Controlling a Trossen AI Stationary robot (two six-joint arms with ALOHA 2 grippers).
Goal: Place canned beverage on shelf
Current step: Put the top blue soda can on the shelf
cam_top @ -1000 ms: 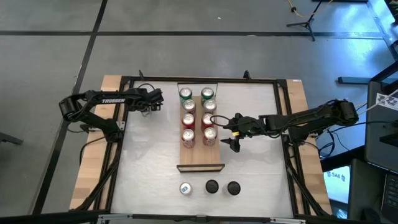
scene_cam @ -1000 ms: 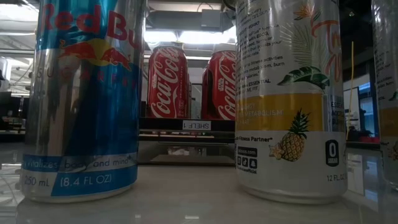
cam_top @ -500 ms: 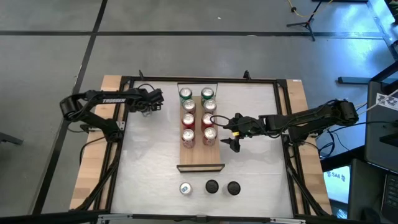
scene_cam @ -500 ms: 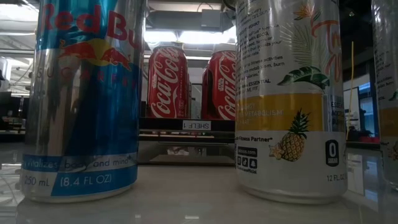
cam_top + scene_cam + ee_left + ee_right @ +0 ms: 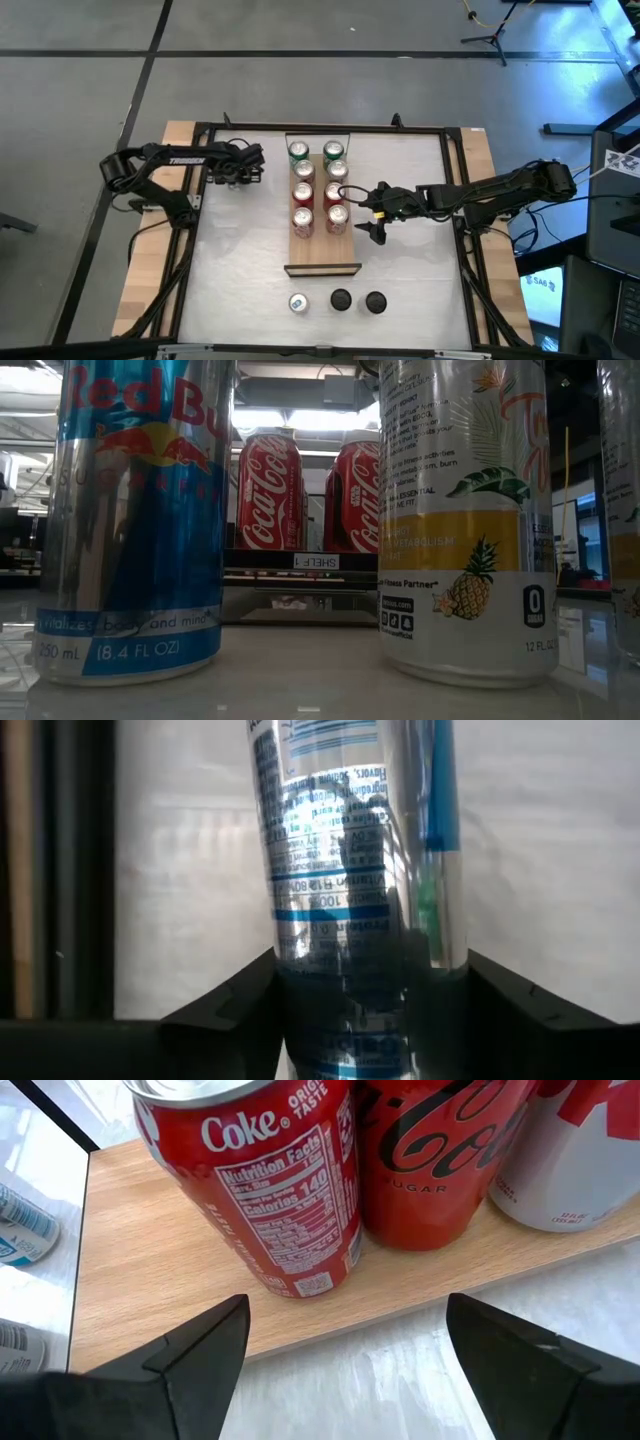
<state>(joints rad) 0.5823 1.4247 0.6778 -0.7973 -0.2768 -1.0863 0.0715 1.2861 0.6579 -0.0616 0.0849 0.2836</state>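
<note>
On the far left of the white tabletop (image 5: 240,250), the left gripper (image 5: 252,166) lies low with a slim silver can with blue print (image 5: 360,880) between its dark fingers (image 5: 225,1010); they seem to touch it, but I cannot tell if they clamp. The long light-wood shelf (image 5: 322,252) in the middle carries eight cans. Just right of it, the right gripper (image 5: 374,212) waits with fingers apart, facing a red Coke can (image 5: 265,1190).
</note>
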